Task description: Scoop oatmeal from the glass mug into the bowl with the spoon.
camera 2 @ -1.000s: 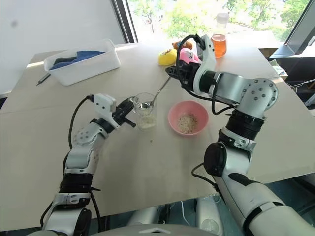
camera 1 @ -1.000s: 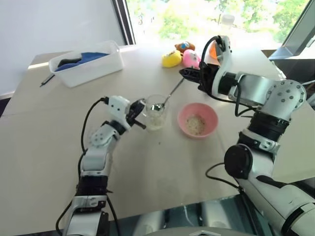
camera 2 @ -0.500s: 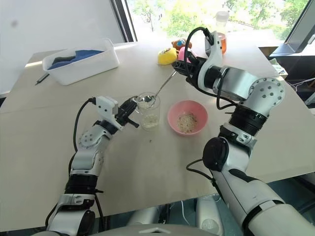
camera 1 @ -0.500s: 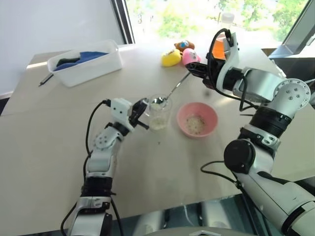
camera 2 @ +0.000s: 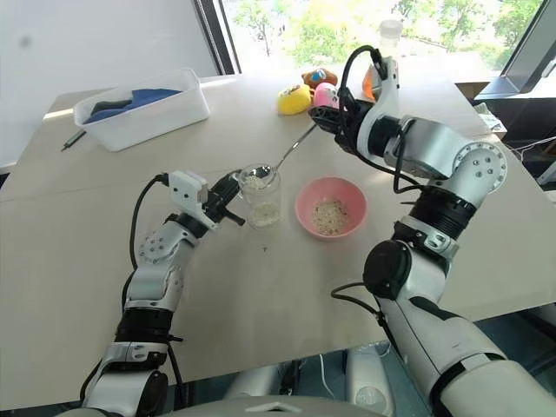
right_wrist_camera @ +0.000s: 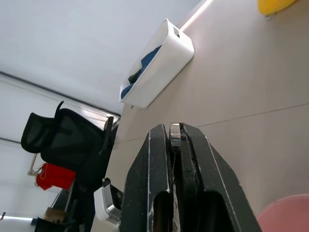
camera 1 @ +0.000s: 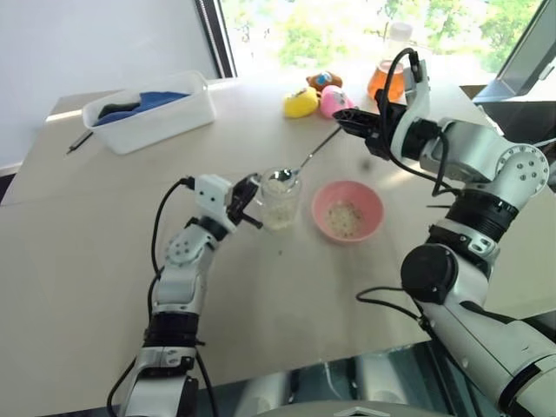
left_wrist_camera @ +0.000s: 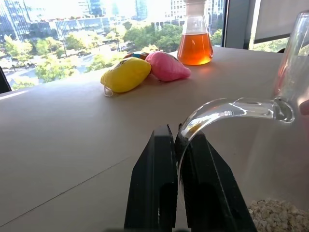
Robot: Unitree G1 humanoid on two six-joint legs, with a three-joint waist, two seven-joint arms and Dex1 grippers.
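Our right pincer (camera 1: 347, 124) is closed on the end of the spoon (camera 1: 308, 159) handle, and it hangs above the desk (camera 1: 87, 261), beyond the glass mug (camera 1: 280, 199). From this pincer the spoon slopes down toward the mug, and its small oval bowl sits at the mug's rim with a heap of oatmeal (camera 1: 278, 178) on it. In the right wrist view the metal handle shows squeezed between the two black fingers (right_wrist_camera: 149, 193).

Our left pincer (camera 1: 249, 201) is closed on the mug's clear handle; the left wrist view shows the curved glass handle (left_wrist_camera: 227, 110) going down between its fingers. The mug stands upright on the desk, with some flakes on its bottom.

Just to the right of the mug lies the pink bowl (camera 1: 372, 208), apart from it, with a small clump of oatmeal inside. Beyond the mug, near the window, we see a yellow toy (camera 1: 301, 102), a pink toy (camera 1: 334, 101) and a flask of orange liquid (camera 1: 388, 74). Far to the left of the mug stands a white tray (camera 1: 152, 122) holding something blue, and a dark pen (camera 1: 83, 142) beside it.
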